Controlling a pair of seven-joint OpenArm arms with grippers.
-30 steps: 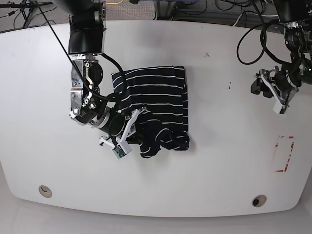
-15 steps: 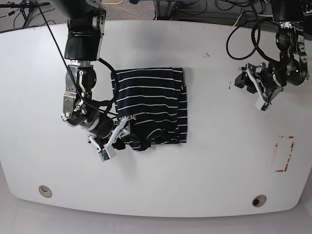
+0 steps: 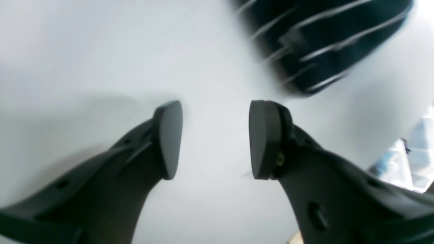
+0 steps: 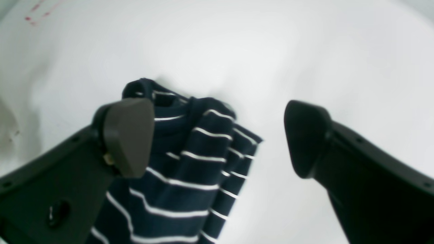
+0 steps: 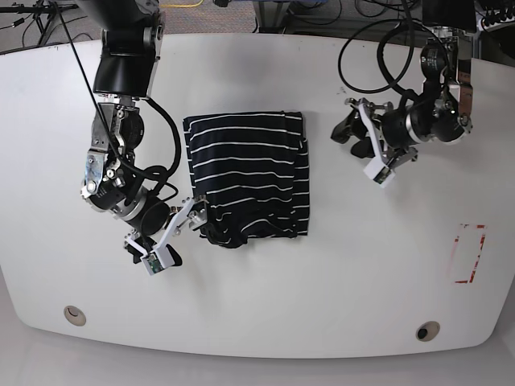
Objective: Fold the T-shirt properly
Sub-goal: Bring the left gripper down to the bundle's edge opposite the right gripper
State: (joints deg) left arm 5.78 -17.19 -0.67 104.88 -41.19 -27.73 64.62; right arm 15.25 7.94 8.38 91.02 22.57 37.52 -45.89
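- We see the T-shirt (image 5: 249, 178) lying on the white desk (image 5: 338, 273), left of centre in the base view. It is folded into a roughly rectangular block with a straight upper edge and a straight right edge.
- The fabric is soft and dark, crossed by thin, evenly spaced white stripes. Its lower edge is less tidy: a rumpled, rounded lump of cloth bulges at the lower left corner.
- In the right wrist view we note the T-shirt (image 4: 190, 169) as stacked layers with rounded, folded edges, the stripes curving over the folds.
- The right end effector (image 5: 175, 233) sits just beside that rumpled corner. We see its two dark, blunt, matte fingers spread wide apart in the right wrist view, released, with nothing gripped between them. One finger pad (image 4: 127, 135) overlaps the cloth in that view; we cannot tell whether it touches.
- The left end effector (image 5: 366, 145) hangs over bare desk, well apart from the garment on its right side in the base view. Its fingers stand parted with only desk surface showing between them, released and empty. The left wrist view is blurred; a striped corner of the T-shirt (image 3: 325, 44) shows at the top.
- The desk surface is smooth, glossy and white, with a rounded outline. A red rectangular marking (image 5: 469, 254) sits near its right edge, and two round grommets (image 5: 74, 314) are set near the front edge.
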